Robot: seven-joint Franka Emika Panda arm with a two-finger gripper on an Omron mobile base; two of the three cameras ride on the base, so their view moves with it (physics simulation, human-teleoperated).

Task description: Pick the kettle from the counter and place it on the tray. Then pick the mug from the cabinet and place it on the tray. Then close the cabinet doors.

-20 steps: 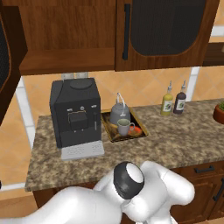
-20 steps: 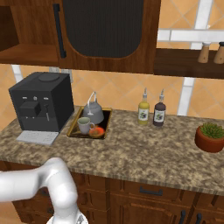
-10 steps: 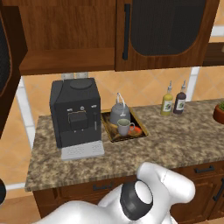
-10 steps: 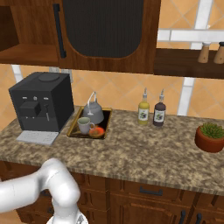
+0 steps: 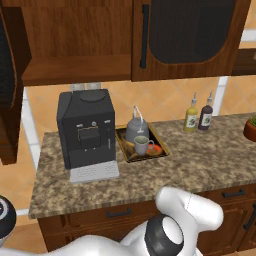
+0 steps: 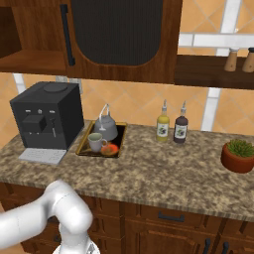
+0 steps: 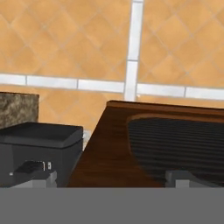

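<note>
Cabinet doors first, since they fill my closest look: from the hand view I see one door tilted across the frame, its dark ribbed arched panel facing me, with the coffee machine just left of it. The two finger tips poke up at the bottom of that view, set well apart, so the jaws stand wide and hold nothing. From the left base view, the counter runs left to right, its long axis across my picture. On it the tray lies just beside the coffee machine's right side, its long side running away from me toward the wall. The mug stands upright on the tray's near part, handle pointing right, with a small orange-red patch of the tray's pattern just beside it. The kettle stands behind the mug on the tray, wire handle arched upright. Two bottles stand near the wall, well to the right. Above, the right door is closed, while the left door hangs open.
</note>
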